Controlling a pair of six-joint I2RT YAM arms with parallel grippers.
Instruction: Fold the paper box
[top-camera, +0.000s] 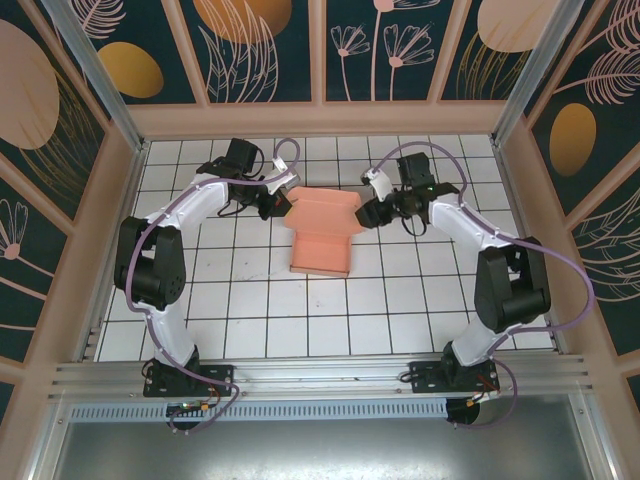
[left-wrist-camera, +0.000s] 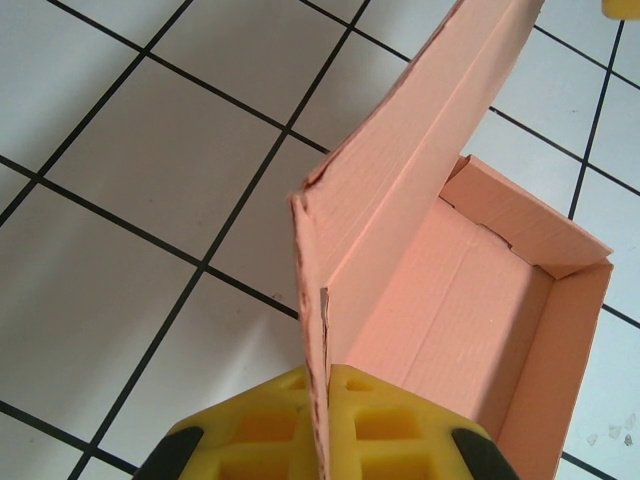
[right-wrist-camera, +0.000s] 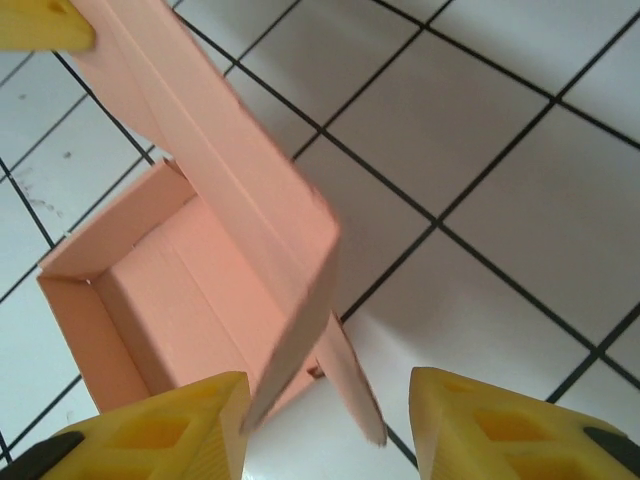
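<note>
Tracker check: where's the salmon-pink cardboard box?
Top view: the salmon-pink cardboard box lies centre-far on the tiled table between both jaws, the left jaws shut on its flap.

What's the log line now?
paper box: tray formed, flap raised | left gripper: jaws shut on flap | right gripper: jaws open around flap

Matt pink cardboard box (top-camera: 322, 238) on a white tiled bench (top-camera: 250, 310).
The box is thin paperboard, faintly ribbed, matt, with edges scuffed darker along one flap. Bench tiles look smooth with a slight sheen, split by dark lines. The left tool (left-wrist-camera: 325, 392) and right tool (right-wrist-camera: 330, 425) carry yellow foam pads, matt and moulded with hollows. The arms (top-camera: 195, 215) wear smooth white shells.
</note>
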